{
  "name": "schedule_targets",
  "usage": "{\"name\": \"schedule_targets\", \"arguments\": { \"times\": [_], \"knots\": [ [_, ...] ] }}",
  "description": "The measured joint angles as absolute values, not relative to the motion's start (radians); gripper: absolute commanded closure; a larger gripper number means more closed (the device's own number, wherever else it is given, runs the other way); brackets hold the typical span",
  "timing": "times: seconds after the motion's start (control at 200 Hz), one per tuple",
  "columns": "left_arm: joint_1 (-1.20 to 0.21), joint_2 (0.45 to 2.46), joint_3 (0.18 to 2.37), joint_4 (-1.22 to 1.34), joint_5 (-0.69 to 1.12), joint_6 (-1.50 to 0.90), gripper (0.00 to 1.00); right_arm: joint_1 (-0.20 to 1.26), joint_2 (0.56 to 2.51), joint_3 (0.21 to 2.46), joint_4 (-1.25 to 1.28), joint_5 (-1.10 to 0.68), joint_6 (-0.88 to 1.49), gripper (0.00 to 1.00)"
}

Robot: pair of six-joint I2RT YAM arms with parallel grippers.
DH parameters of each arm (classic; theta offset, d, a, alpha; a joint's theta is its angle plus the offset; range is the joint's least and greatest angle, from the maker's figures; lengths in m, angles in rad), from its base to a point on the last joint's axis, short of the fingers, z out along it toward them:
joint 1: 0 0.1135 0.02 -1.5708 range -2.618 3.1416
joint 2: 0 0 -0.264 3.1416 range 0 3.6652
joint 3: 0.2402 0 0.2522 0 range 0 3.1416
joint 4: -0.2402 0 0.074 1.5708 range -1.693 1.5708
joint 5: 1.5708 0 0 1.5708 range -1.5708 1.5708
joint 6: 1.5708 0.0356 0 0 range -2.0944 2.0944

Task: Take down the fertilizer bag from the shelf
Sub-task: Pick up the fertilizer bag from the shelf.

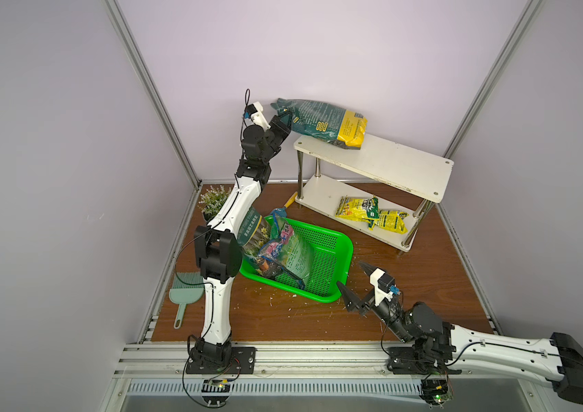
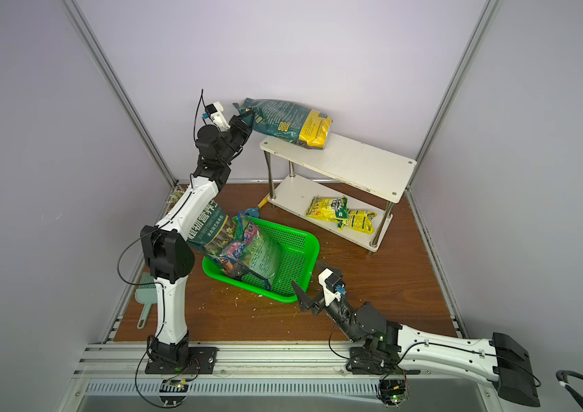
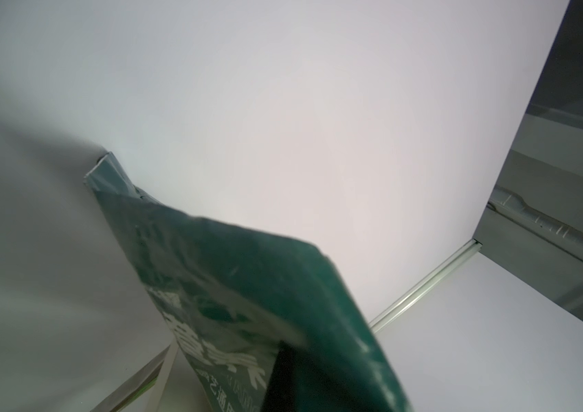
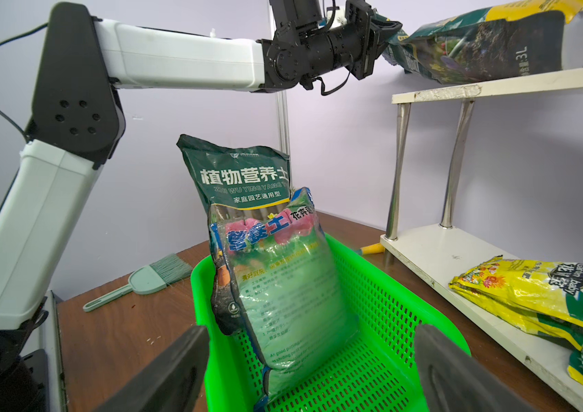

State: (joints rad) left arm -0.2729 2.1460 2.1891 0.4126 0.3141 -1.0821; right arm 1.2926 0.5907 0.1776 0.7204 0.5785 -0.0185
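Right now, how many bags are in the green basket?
2: a dark green bag stands in the green basket, and a see-through bag leans on it. Others could hide behind them.

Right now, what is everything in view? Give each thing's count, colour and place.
fertilizer bag: 1, dark green and yellow, tilted on the shelf's top board, one end raised
shelf: 1, cream-white boards, metal legs, back right of the table
packets: 2, yellow, on the shelf's lower board
basket: 1, bright green, mid-table
standing bags: 2, one dark green, one clear with pink and blue print, leaning in the basket
brush: 1, pale green, table's left edge
potted plant: 1, green with pale flowers, back left corner
tool: 1, yellow handle, between shelf and basket, partly hidden
table: 1, brown wood
left hand: shut on the fertilizer bag's raised end
right hand: open, by the basket's near corner
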Motion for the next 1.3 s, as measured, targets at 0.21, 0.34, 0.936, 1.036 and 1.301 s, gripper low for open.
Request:
{"name": "schedule_targets", "arguments": {
  "times": [0.21, 0.34, 0.936, 1.036, 1.301],
  "knots": [
    [-0.321, 2.039, 2.191, 0.292, 0.353, -0.955, 1.0, 1.291, 0.481, 0.137, 0.725, 0.656, -0.011, 0.06],
    [-0.386, 1.946, 2.191, 0.234, 0.396, -0.907, 1.0, 1.287, 0.43, 0.117, 0.726, 0.695, -0.008, 0.06],
    [-0.504, 1.733, 2.152, -0.067, 0.558, -0.766, 1.0, 1.272, 0.371, 0.117, 0.682, 0.809, 0.02, 0.03],
    [-0.507, 1.734, 2.121, -0.126, 0.568, -0.762, 1.0, 1.269, 0.344, 0.117, 0.667, 0.822, 0.026, 0.03],
    [-0.513, 1.728, 2.068, -0.133, 0.564, -0.751, 1.0, 1.267, 0.213, 0.089, 0.66, 0.886, 0.031, 0.03]
  ]
}}
